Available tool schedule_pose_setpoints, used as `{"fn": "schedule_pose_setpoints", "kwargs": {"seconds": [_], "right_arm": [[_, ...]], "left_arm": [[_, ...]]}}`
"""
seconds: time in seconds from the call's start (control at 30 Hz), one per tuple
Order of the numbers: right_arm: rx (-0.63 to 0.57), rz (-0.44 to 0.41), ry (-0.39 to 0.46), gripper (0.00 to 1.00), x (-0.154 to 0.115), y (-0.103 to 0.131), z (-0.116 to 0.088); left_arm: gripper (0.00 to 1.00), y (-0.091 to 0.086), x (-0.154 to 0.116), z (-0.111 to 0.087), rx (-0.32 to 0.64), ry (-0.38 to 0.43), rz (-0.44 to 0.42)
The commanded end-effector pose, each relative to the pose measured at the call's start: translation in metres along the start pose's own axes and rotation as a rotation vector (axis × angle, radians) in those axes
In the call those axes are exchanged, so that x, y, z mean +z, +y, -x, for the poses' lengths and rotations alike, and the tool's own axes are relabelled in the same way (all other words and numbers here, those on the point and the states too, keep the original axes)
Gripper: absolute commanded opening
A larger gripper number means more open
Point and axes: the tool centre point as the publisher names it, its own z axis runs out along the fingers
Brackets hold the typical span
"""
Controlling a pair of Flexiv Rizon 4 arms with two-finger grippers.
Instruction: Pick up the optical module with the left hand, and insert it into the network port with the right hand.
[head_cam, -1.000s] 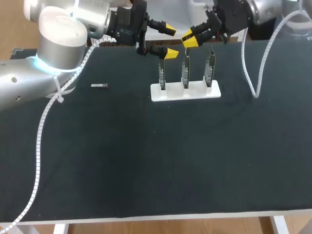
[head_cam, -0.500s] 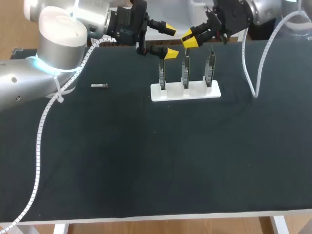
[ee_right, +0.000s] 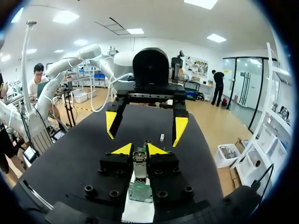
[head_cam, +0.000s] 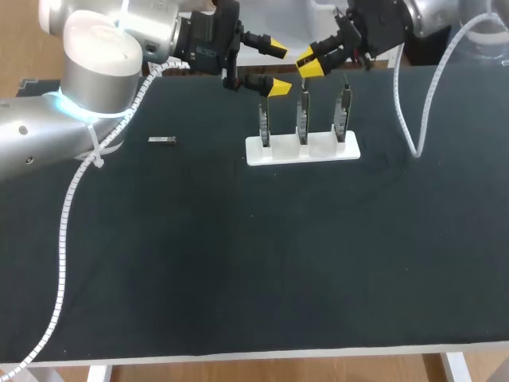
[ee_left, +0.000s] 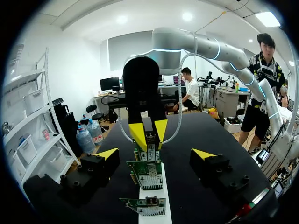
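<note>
My right gripper (head_cam: 310, 62) hangs over the middle board (head_cam: 302, 118) of three upright network cards in a white holder (head_cam: 318, 151). It is shut on a small silver optical module (ee_right: 139, 163) that points down at the green card (ee_right: 140, 192) beneath. My left gripper (head_cam: 277, 68) stands open just left of it, above the left card (head_cam: 264, 119), holding nothing. In the left wrist view the right gripper (ee_left: 148, 135) faces me over the cards (ee_left: 148, 173), between my own open fingers (ee_left: 107, 154). A second module (head_cam: 161, 140) lies flat on the black table, left of the holder.
The black table top (head_cam: 254, 255) stretches wide in front of the holder. A white cable (head_cam: 417, 119) from my right arm loops down onto the table right of the holder. My left arm's cable (head_cam: 67, 223) trails along the left side.
</note>
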Motion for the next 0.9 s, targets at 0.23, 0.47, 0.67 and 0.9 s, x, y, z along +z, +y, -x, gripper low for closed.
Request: {"fn": "schedule_pose_setpoints", "kwargs": {"seconds": [0.23,0.47,0.67,0.9], "right_arm": [[0.004,-0.03,-0.002,0.0,-0.002,0.014,0.001],[0.003,-0.033,-0.004,0.0,-0.003,0.017,0.0],[-0.004,-0.027,-0.016,0.0,-0.001,0.016,0.002],[-0.068,-0.066,0.107,0.0,0.001,0.017,0.014]], "left_arm": [[1.0,0.002,0.001,0.001,-0.001,0.004,-0.004],[1.0,0.002,0.001,0.001,-0.001,0.004,-0.004],[1.0,0.002,0.001,0.001,-0.001,0.004,-0.004],[1.0,0.002,0.001,0.001,-0.001,0.004,-0.004]]}}
